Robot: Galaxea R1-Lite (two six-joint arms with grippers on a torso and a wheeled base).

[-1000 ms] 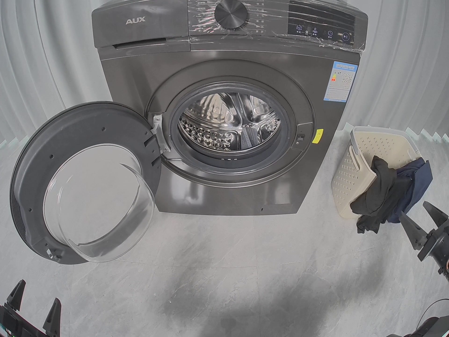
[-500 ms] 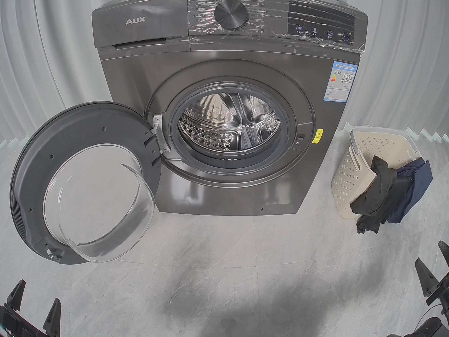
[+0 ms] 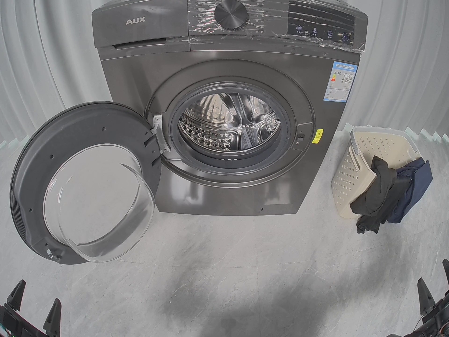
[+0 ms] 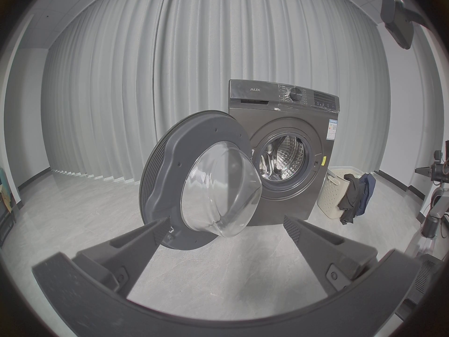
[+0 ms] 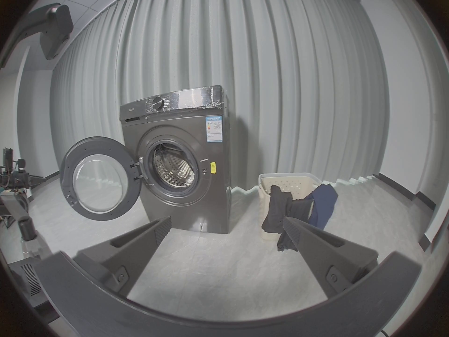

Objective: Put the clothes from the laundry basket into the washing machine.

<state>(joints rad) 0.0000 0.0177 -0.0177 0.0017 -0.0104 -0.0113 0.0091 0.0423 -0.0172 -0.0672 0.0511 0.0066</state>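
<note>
Now the left claw (image 3: pixel 39 292) and right claw (image 3: pixel 433 277) both stand apart, empty. Clothes (image 3: pixel 388 193) drape over the basket (image 3: pixel 369 150) beside the open washer (image 3: pixel 224 62).

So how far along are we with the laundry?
Done: the washing machine door is swung open; the drum shows no clothes. In hand: nothing; the left gripper and right gripper are open and empty, low over the floor. Left: the black garment and navy garment draped over the laundry basket rim both need loading.
</note>
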